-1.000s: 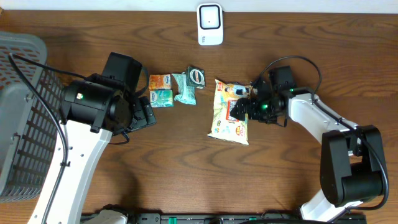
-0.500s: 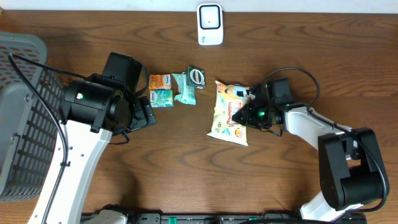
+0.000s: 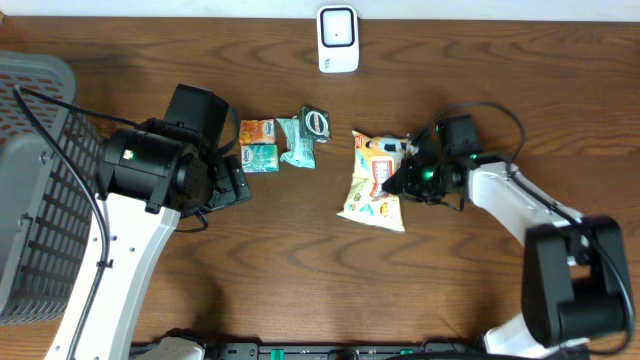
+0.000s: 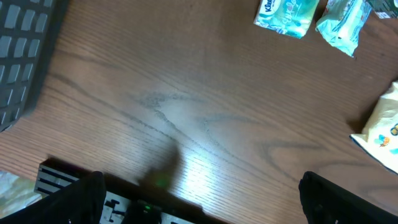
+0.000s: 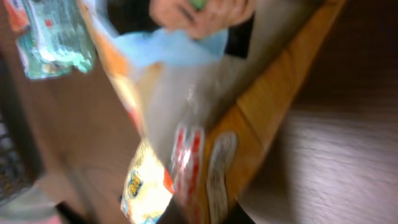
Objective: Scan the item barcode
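Observation:
The item, a yellow and white snack bag [image 3: 370, 187], lies right of the table's centre and fills the right wrist view [image 5: 205, 118], tilted and blurred. My right gripper [image 3: 396, 180] is shut on the bag's right edge [image 5: 200, 214]. No barcode shows on the bag. A white scanner [image 3: 338, 38] stands at the back edge of the table. To the left, my left gripper [image 3: 232, 182] hangs over bare wood, open with nothing between its fingers [image 4: 199, 208]. A corner of the bag [image 4: 384, 134] shows at the right of the left wrist view.
Between the arms lie an orange packet [image 3: 258, 130], a teal tissue packet [image 3: 259, 156] [image 4: 287, 14], a green wrapped packet [image 3: 297, 143] [image 4: 341, 25] and a small dark green box. A grey basket [image 3: 30, 200] [image 4: 25, 56] fills the left edge.
My right gripper has shut on the snack bag's right edge. The bag has shifted slightly to the right and tilted. The left arm has stayed still.

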`<state>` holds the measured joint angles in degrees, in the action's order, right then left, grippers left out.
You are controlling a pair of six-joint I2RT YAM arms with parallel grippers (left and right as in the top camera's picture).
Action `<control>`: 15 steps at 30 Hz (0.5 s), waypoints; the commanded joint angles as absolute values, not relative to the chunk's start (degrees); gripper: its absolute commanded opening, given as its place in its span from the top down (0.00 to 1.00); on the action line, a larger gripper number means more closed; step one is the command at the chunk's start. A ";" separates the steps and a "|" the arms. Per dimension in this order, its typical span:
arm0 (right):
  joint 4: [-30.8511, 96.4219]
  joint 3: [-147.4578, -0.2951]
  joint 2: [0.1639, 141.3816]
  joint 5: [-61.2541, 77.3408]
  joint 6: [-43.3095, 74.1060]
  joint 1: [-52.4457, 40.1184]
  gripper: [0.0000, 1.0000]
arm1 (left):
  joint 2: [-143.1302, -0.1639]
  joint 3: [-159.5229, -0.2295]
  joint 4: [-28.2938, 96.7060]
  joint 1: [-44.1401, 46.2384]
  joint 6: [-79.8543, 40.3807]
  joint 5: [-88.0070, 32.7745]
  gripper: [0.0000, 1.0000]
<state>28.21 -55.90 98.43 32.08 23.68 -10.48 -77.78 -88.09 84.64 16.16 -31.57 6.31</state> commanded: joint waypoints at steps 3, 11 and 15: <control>36.27 -63.40 89.95 6.81 23.07 -12.84 0.99 | -77.47 -88.03 84.79 15.92 -32.25 6.48 0.02; 40.29 -63.77 87.72 -14.04 23.11 -21.10 0.99 | -77.47 -88.03 84.79 15.92 -32.25 6.48 0.02; 38.44 -63.72 88.38 -6.85 23.07 -22.96 0.93 | -77.47 -88.03 84.79 15.92 -32.25 6.48 0.02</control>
